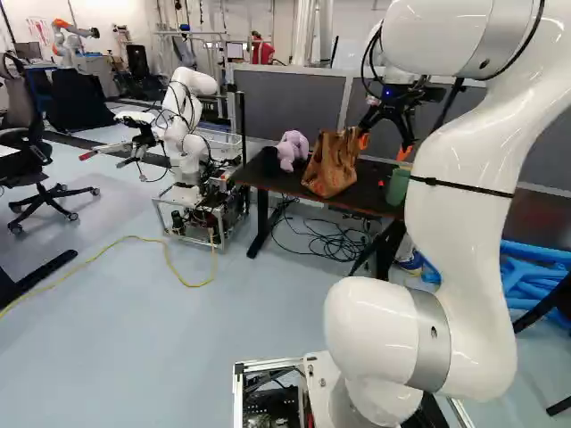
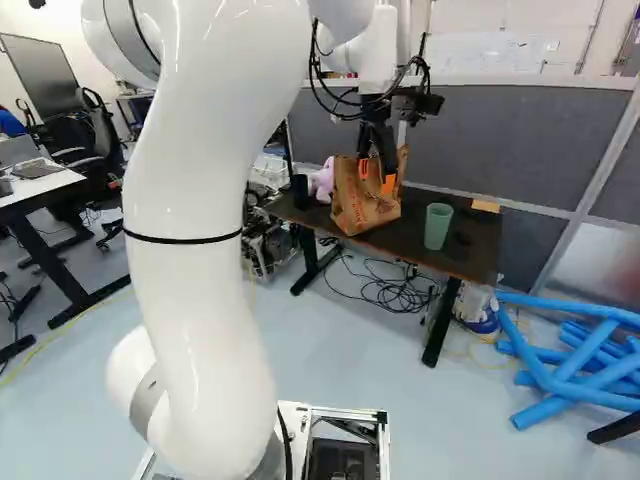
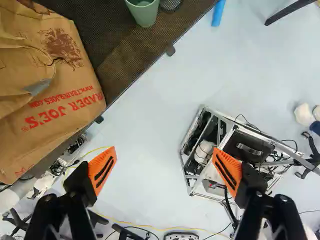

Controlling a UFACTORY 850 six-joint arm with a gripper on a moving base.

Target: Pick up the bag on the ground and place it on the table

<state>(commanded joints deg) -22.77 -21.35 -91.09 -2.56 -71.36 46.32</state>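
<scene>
Free air lies between the fingers (image 1: 405, 153), the bag (image 3: 60, 100) alongside.

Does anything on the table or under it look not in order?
The paper bag looks crumpled and sits close to the near edge of the table; black cables lie in an untidy tangle beneath.

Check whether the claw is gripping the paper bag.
No, the claw stands open, and the paper bag is on the table, off to one side of its fingers.

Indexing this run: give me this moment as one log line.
bag: on table | gripper: open, nothing between its fingers | green cup: on table | placement: looks done
</scene>
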